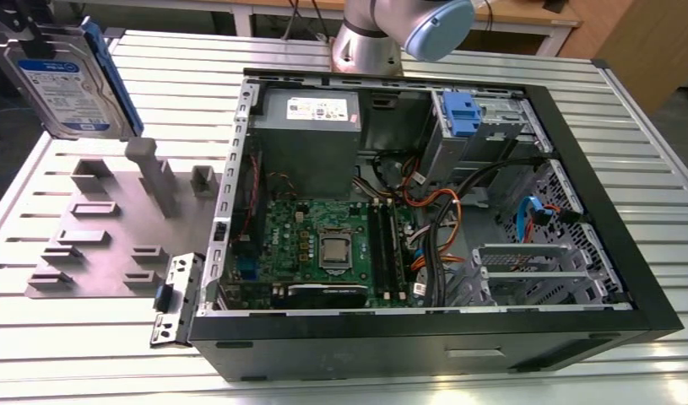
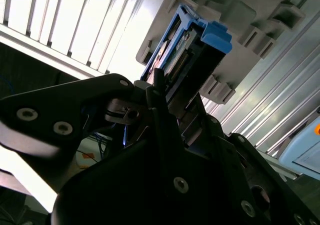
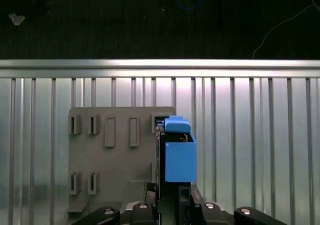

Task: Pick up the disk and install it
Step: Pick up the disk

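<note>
Gripper: clamped on the disk. In the first wrist view the gripper (image 3: 168, 194) has one finger (image 3: 185, 195) on each side of the disk's near end, pressed against it.
Opening: narrow, as wide as the disk is thick. No gap shows between fingers and disk.
Disk: in the exterior view the disk (image 1: 73, 84) hangs in the air over the far corner of the fixture (image 1: 107, 245), on the exterior view's left. It stands nearly on end and is slightly tilted. The labelled face is toward the camera and a blue rail runs down one long edge.
Disk vs fixture: apart. The disk's lower end is above the fixture's posts and slots and rests in none of them.
Second wrist view: the blue bracket end of the disk points away from the gripper, with the fixture behind it.
Fixture: grey plate with upright posts and empty slots, lying flat on the table (image 1: 73, 354).
Case: the open case (image 1: 434, 337) lies on its side just beside the fixture, on the exterior view's right. The board (image 1: 321, 245) and the power supply (image 1: 310, 126) are exposed.
Drive cage: the blue tab (image 1: 462, 114) with its metal cage sits at the case's far side, well apart from the fixture.
Arm: the arm's base (image 1: 377, 38) stands beyond the case, well away from the fixture.
</note>
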`<state>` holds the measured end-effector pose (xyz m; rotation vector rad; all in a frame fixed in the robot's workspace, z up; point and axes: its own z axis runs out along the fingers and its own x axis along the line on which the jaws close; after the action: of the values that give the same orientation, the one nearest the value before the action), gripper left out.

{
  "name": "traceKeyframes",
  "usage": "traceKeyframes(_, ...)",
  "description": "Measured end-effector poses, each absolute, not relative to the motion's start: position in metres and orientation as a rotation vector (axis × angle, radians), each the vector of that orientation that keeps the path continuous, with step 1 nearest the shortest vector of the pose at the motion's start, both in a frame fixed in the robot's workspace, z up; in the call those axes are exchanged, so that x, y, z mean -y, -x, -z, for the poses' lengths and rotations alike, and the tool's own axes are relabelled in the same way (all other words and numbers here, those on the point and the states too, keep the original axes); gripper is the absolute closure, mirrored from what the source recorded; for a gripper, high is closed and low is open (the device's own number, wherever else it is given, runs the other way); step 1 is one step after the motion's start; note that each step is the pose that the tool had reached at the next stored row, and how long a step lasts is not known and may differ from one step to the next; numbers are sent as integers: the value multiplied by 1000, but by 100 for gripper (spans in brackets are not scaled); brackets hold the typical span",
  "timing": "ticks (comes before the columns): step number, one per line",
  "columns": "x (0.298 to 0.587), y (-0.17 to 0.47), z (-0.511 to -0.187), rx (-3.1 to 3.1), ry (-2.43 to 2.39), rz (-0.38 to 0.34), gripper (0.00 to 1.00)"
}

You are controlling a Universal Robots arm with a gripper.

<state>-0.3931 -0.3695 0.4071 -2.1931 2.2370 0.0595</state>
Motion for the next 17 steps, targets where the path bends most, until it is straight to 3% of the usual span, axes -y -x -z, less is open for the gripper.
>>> traceKeyframes(17, 369, 393, -443, -2237, 2193, -60, 65)
